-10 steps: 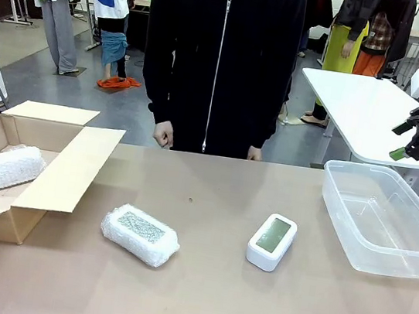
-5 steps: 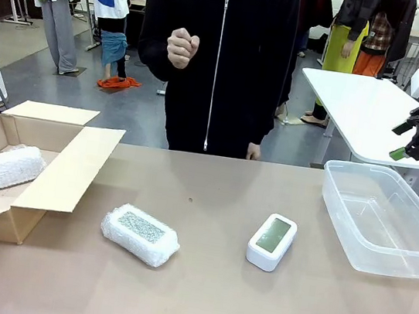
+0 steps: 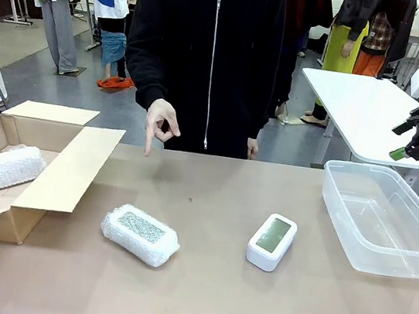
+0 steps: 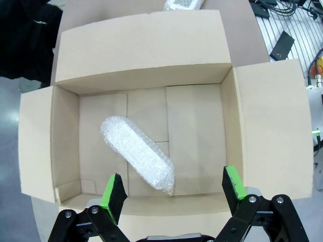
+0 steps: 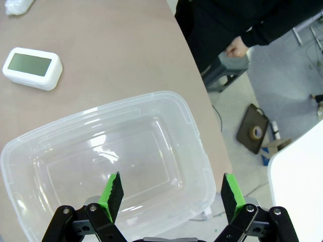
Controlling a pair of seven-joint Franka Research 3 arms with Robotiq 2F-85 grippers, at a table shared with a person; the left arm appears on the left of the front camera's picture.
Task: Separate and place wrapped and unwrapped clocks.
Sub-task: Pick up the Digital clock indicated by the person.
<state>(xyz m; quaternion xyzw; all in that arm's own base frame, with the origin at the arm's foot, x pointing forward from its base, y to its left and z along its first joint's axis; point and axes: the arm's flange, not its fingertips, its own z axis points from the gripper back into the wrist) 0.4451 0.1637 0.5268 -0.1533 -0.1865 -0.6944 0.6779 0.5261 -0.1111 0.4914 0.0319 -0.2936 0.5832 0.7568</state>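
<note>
One wrapped bundle (image 3: 140, 235) with a grey speckled face lies on the table left of centre. A second wrapped bundle (image 3: 1, 167) (image 4: 136, 159) lies inside the open cardboard box (image 3: 75, 165) (image 4: 141, 45). The unwrapped white clock (image 3: 272, 241) (image 5: 32, 68) with its pale green screen sits right of centre, beside the clear plastic tub (image 3: 343, 203) (image 5: 189, 121). My left gripper (image 4: 173, 194) hangs open above the box, nothing between its fingers. My right gripper (image 5: 171, 194) (image 3: 414, 143) hangs open above the tub, also holding nothing.
A person in black stands at the far edge, one hand (image 3: 157, 126) lowered over the table with a finger pointing down, left of centre. The other hand (image 3: 252, 151) (image 5: 236, 48) rests by the edge. The tub holds nothing. A white table (image 3: 364, 108) stands behind at the right.
The person's hand, raised in a fist half a second ago, has dropped toward the table with a finger pointing down. Both arms and all the clocks stayed still.
</note>
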